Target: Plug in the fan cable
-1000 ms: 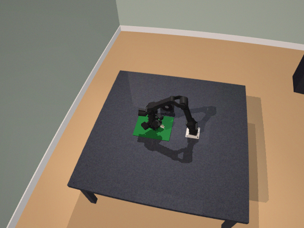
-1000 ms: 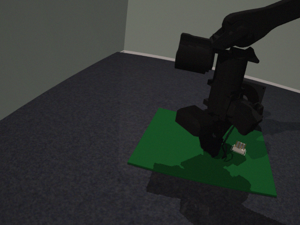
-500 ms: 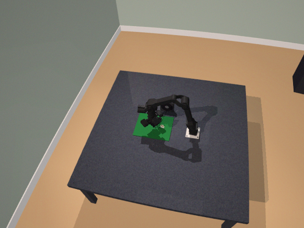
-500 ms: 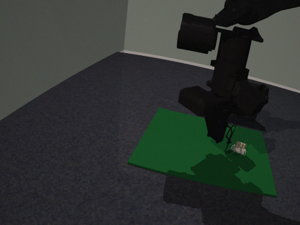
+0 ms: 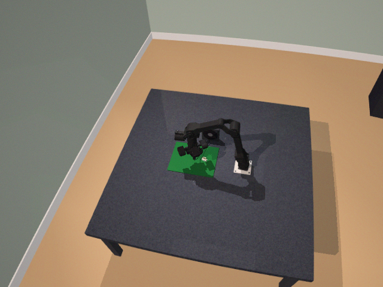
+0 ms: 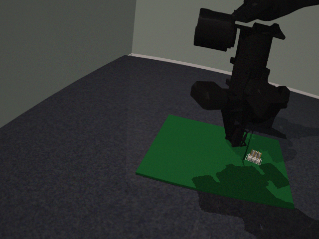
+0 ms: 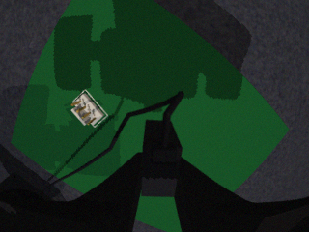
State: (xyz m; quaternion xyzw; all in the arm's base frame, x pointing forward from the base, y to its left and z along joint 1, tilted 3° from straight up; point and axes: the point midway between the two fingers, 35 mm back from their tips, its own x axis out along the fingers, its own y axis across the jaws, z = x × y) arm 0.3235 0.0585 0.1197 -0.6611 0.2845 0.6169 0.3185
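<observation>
My end effector (image 7: 160, 155) is clamped nearly closed on the fan's plug (image 7: 161, 145), gripping its sides so the mating end points down and the cable (image 7: 138, 112) trails free from its far end. I hold it lifted just off the green board (image 6: 185, 151), left of the four-pin fan header (image 6: 253, 157), whose pins stand bare. The board around the header looks flat and open, so I judge there is room to slide right, with the board's edges well apart.
</observation>
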